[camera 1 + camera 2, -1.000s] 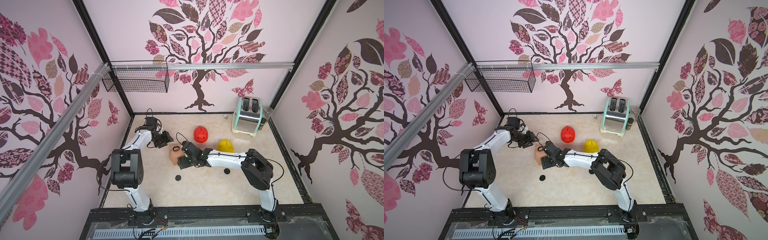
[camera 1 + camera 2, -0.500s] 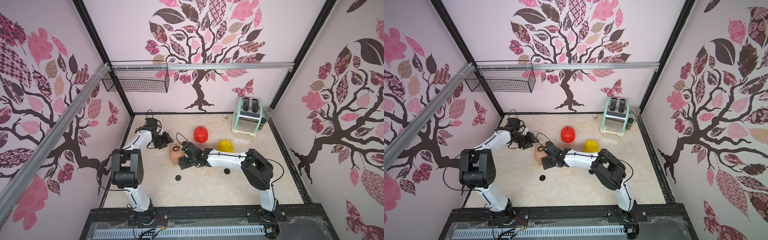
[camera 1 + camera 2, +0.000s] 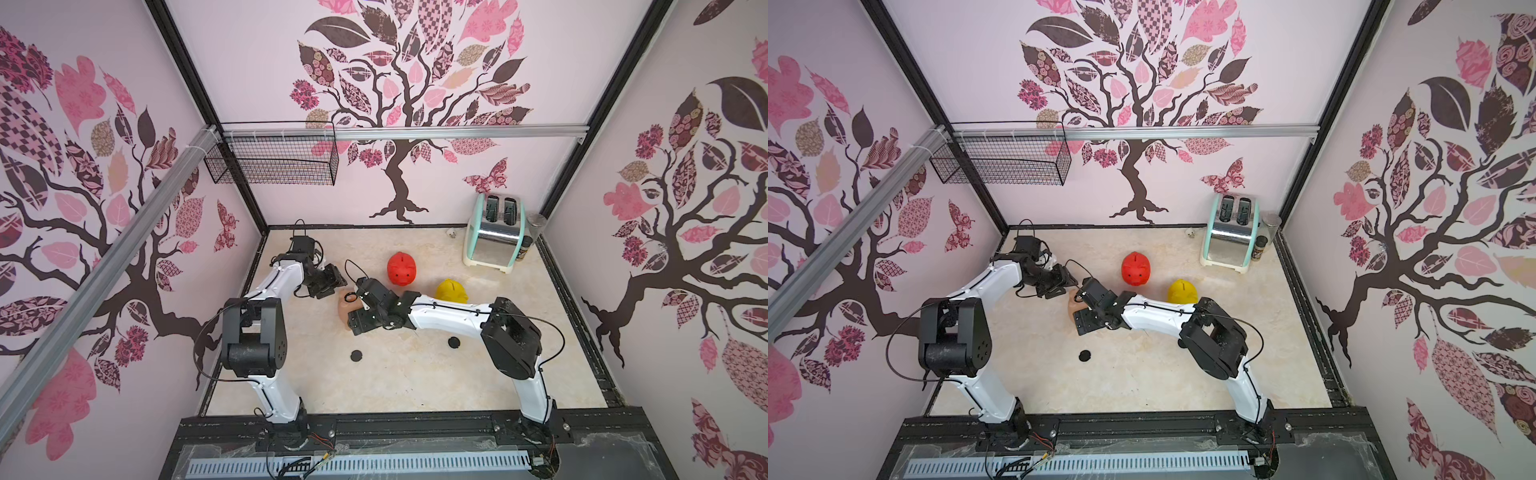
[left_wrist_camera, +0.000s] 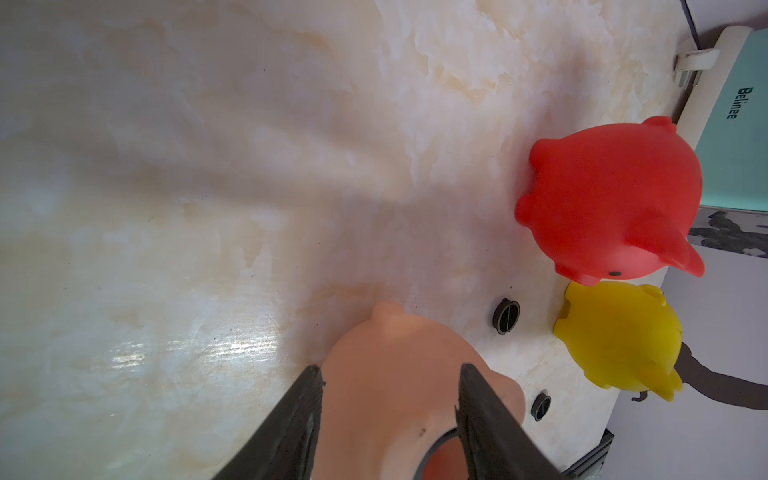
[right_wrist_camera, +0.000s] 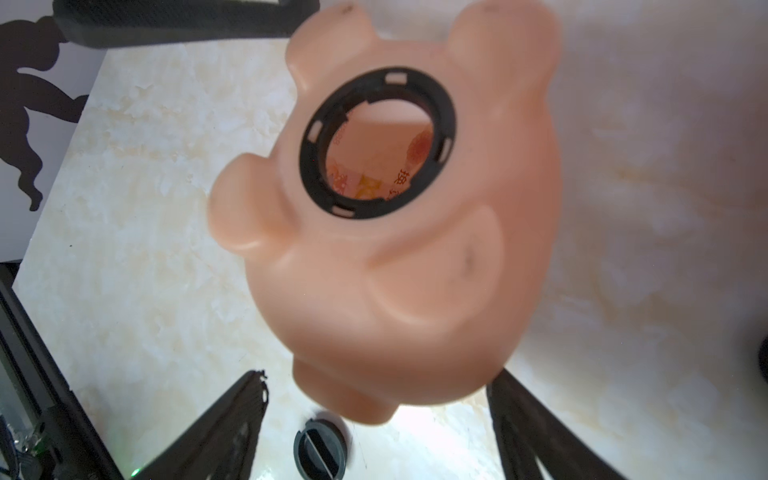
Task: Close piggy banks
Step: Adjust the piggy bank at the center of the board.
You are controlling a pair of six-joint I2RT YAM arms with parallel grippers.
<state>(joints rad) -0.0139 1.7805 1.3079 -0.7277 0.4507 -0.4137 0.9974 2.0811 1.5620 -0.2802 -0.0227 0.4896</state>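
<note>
**Tabletop** (image 3: 395, 382): cream marbled surface. We place every entry below by the toaster.

**Toaster** (image 3: 494, 237): mint and chrome, two slots, upright in the far right corner.

**Left gripper** (image 4: 390, 368): well to the left of the toaster. We see its dark fingers (image 4: 291, 419) partly closed against opposite flanks of the peach-pink pig, gripping it.

**Right gripper** (image 5: 378, 374): on the toaster side of that pig. Its jaws are spread wide and hold nothing. One finger stands clearly apart from the pig; we cannot tell whether the other touches it.

**Peach-pink pig** (image 5: 395, 270): glossy, and the farthest of the three from the toaster. It is turned belly-up, with stubby rounded legs. A black ring (image 5: 311, 153) rims its round belly hole, which is unplugged. Red and orange print shows inside.

**Red pig** (image 3: 401, 269): glossy, on its feet, left of the toaster, snout toward the robot.

**Yellow pig** (image 3: 451, 291): glossy, on its feet, with a coin slot on its back. It is the nearest pig to the toaster.

**First plug disc** (image 3: 454, 342): black and round, lying flat, nearer the robot than the toaster.

**Second plug disc** (image 3: 356, 355): black and round, lying flat, farther left of the toaster.
</note>
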